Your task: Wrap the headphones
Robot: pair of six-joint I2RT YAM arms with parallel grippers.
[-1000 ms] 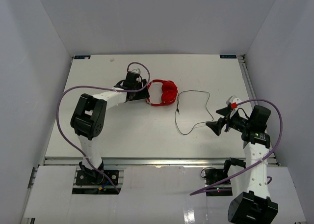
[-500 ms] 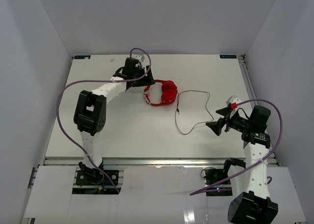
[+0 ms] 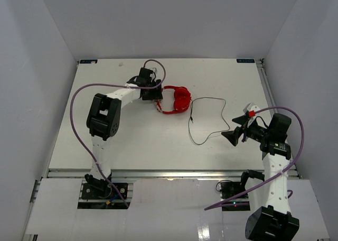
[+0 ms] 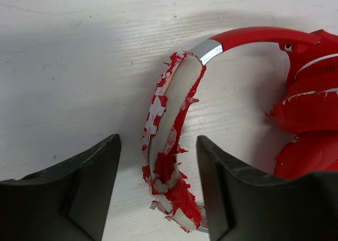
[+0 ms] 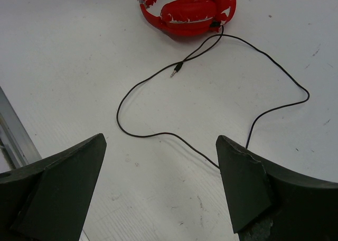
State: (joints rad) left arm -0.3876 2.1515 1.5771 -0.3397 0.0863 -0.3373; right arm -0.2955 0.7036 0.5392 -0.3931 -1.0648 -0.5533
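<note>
White table [image 3: 132, 140]: left gripper [image 4: 158, 146] returned, jaws apart astride headphones [image 3: 179, 99] band; right gripper [image 5: 159, 140] wide, unmoved.

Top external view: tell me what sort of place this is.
Most likely a robot lab test cell: plain grey walls box in a white table, two arms are mounted at its near edge, and red headphones lie there as the workpiece.

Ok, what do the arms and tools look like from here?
The left arm and right arm have white links and black joint housings, each trailing a thick purple cable. The left tool and right tool each carry two black wedge-shaped fingers. A small red-and-white part sits on the right tool.
</note>
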